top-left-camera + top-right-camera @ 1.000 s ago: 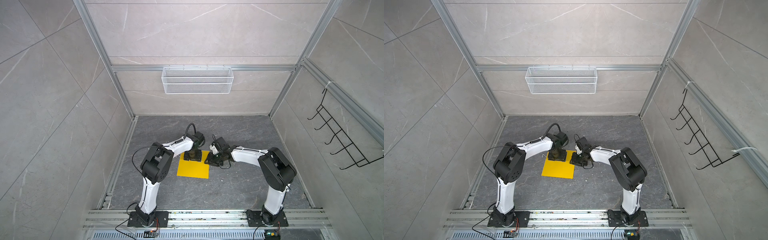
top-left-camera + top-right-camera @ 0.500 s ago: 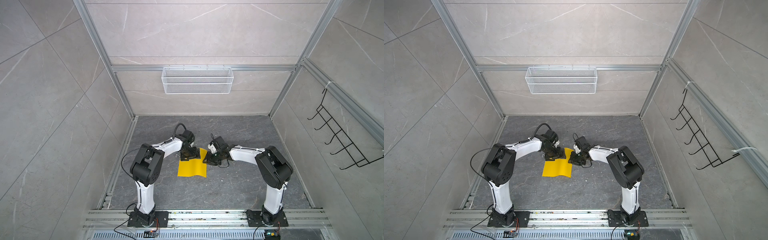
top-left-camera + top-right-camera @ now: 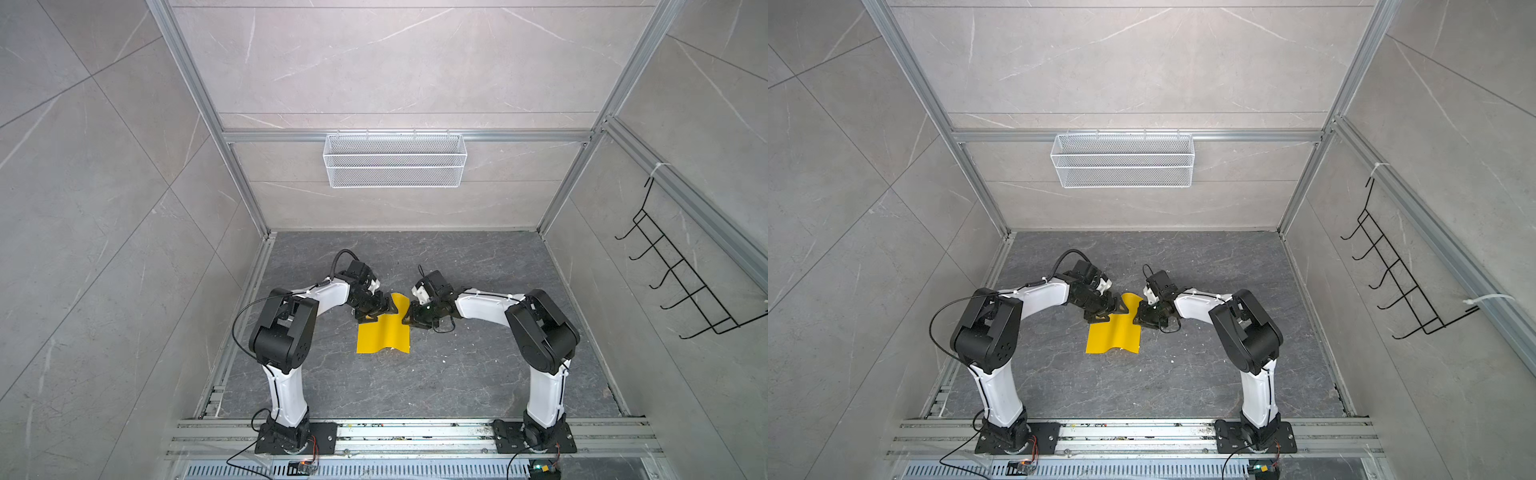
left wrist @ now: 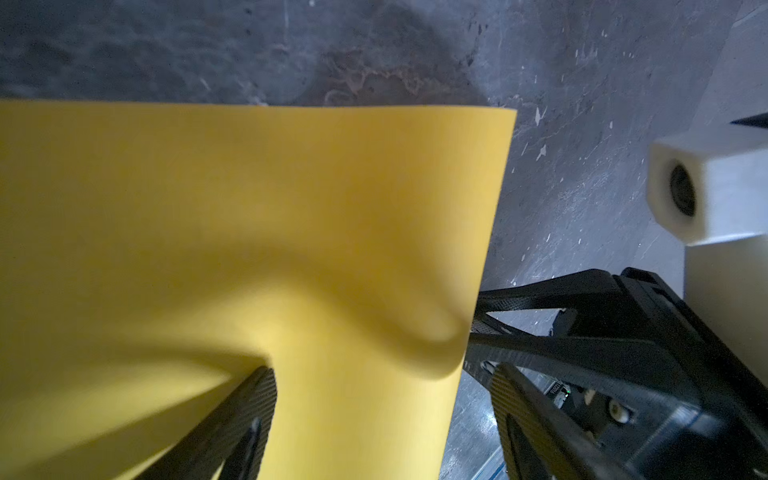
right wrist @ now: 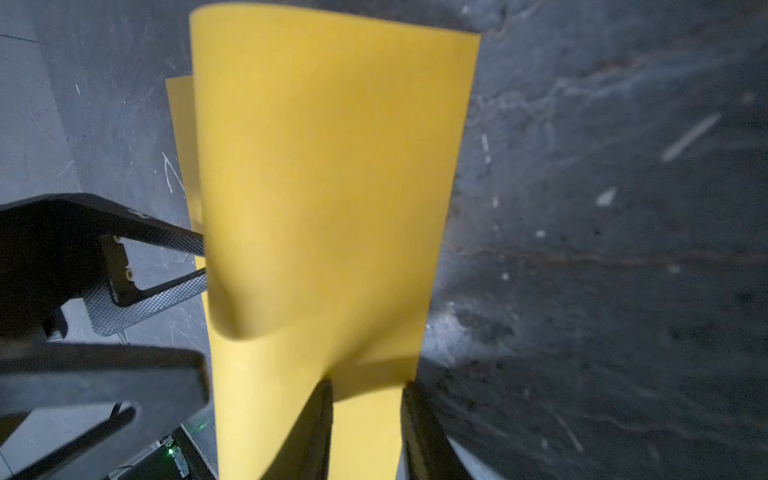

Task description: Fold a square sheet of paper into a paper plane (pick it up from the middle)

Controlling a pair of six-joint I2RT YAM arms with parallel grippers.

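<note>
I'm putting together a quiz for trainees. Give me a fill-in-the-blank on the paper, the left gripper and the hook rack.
The paper is ___ in colour.
The left gripper has its jaws ___.
The black hook rack is on the ___ side of both top views.
Missing words: yellow; open; right.

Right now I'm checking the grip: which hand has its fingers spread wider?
The left hand: its fingers stand wide apart astride the yellow paper's edge; the right hand's sit much closer together.
</note>
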